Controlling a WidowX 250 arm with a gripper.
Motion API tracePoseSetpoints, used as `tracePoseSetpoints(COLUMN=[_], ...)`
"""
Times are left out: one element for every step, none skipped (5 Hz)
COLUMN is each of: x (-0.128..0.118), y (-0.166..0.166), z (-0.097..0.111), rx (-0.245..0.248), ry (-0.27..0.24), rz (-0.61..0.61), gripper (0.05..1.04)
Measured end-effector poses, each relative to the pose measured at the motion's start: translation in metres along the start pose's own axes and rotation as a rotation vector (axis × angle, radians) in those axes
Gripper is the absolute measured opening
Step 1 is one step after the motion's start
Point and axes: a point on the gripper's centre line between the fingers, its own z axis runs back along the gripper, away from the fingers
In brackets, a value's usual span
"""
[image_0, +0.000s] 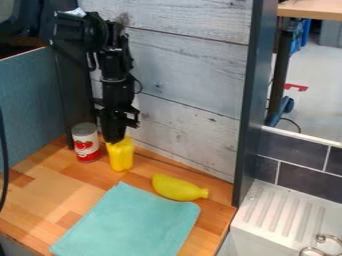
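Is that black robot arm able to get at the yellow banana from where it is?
Probably, yes: the banana lies uncovered beside the teal cloth, open from above. The end effector would first need to clear the yellow object right at its tip.

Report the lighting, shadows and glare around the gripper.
Camera view: the black gripper reads nearly as a silhouette, fine detail lost in its darkness; the yellow object just below stands out brightly; the turquoise cloth looks evenly lit, without strong glare; the white sink looks pale and bright.
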Motion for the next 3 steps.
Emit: tracePoseSetpoints(x=[-0.015, -0.04, -0.075], y=[0.0, -0.006, -0.004], z=[-0.001, 0.021, 0.042], rx=[-0.006, 0.01, 0.024], ry=[0.031, 0.017, 0.034], rz=[0.009, 0.042, 0.11], gripper=[0.098, 0.098, 0.098])
